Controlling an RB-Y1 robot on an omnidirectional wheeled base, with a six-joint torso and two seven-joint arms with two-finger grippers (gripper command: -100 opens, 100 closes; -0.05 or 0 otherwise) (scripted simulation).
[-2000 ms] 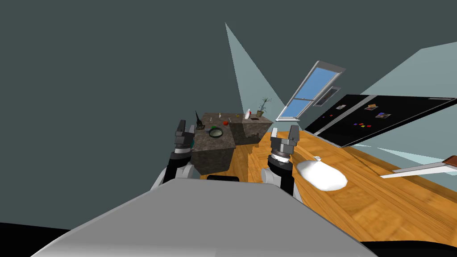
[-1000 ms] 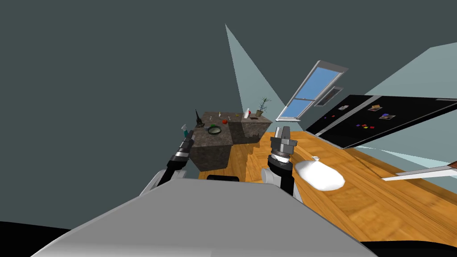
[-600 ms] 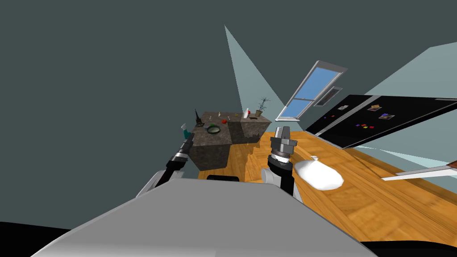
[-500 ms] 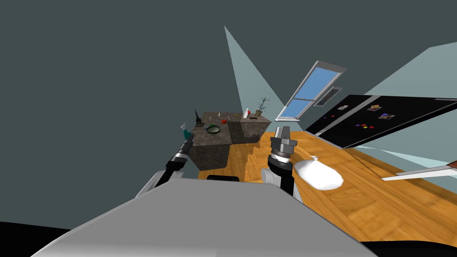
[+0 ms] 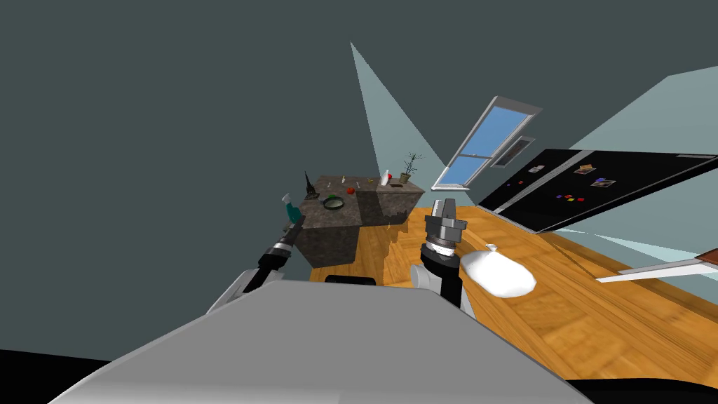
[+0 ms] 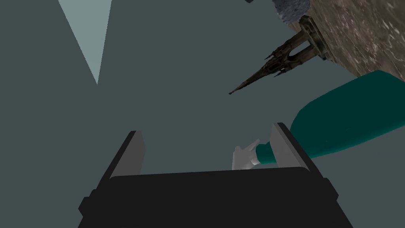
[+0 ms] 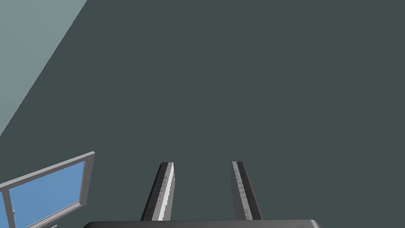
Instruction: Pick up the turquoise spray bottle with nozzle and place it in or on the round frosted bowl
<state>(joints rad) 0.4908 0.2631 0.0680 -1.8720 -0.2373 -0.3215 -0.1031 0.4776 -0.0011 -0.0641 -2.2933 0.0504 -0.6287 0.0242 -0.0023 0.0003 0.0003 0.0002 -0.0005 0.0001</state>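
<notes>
Head: left gripper (image 5: 297, 221) is at left edge of mottled brown stone counter (image 5: 336, 231). Teal spray bottle (image 5: 288, 206) sits just past its tip, beside that edge. Round dark-rimmed bowl (image 5: 333, 203) is on counter near that corner; I can't read its contents. Right gripper (image 5: 443, 205) is over wood floor (image 5: 561, 301).

Left wrist: fingers (image 6: 285, 146) spread wide, clamping nothing. Smooth bottle body lies outside one blade, white nozzle (image 6: 243, 157) between blades. Dark spiky spire figurine (image 6: 277, 65) on counter.

Right wrist: blades close together, narrow gap, nothing between.
</notes>
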